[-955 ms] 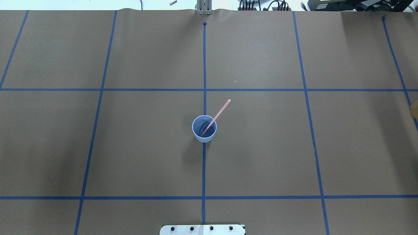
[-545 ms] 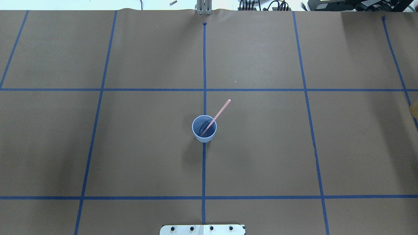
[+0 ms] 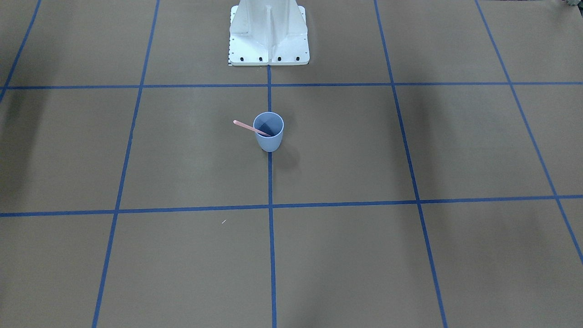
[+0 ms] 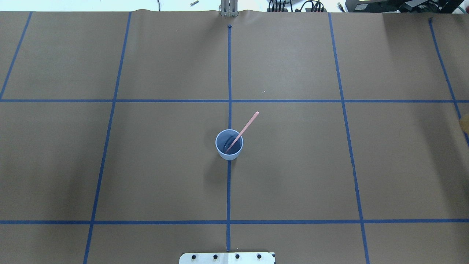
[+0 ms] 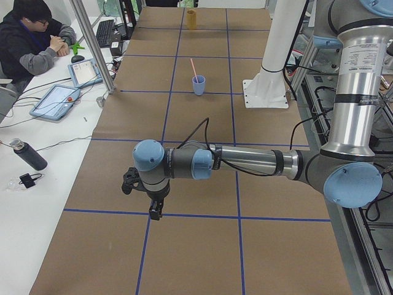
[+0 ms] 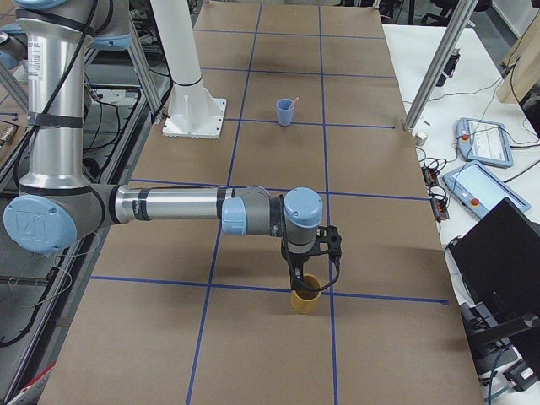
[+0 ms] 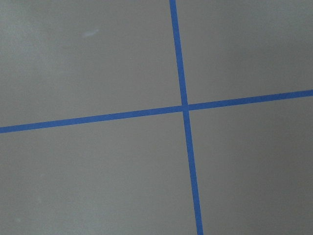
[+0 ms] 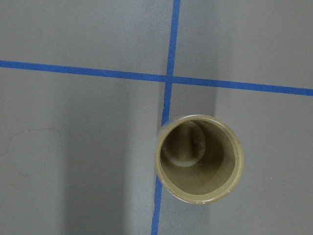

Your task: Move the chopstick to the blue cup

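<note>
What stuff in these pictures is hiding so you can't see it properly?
- Low end of the chopstick: overhead, lost in the dark inside of the blue cup.
- yellow cup: overhead, cut off by the right edge.
- Jaws of the left gripper and right gripper: side views only, open or shut cannot be told.

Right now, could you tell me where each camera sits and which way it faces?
Overhead exterior: behind robot, looking forward and down at blue cup holding chopstick; base plate shows.
Front-facing: opposite side, facing robot; pedestal shows.
Exterior left: robot's left table end; left gripper near.
Exterior right: opposite end; right gripper over yellow cup.
Left wrist: down on tape cross; no body.
Right wrist: down into yellow cup; no body.
Shared: all exterior views show blue cup.
</note>
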Action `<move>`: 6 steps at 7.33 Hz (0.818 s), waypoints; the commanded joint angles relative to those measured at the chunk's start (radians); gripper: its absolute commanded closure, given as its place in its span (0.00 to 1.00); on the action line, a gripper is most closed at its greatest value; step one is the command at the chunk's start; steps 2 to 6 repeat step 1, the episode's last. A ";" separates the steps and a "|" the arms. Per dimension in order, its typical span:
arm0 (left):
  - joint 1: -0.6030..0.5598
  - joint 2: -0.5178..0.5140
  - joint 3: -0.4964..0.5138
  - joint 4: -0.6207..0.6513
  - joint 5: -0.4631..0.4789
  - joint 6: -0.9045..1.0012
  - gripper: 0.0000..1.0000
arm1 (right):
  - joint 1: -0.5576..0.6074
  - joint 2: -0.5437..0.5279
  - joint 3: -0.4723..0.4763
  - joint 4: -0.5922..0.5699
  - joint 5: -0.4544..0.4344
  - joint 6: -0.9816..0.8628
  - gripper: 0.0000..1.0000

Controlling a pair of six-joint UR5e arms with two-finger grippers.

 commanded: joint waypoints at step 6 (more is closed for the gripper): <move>0.000 0.000 0.000 0.000 0.000 0.000 0.01 | 0.000 -0.001 -0.001 0.000 0.000 0.000 0.00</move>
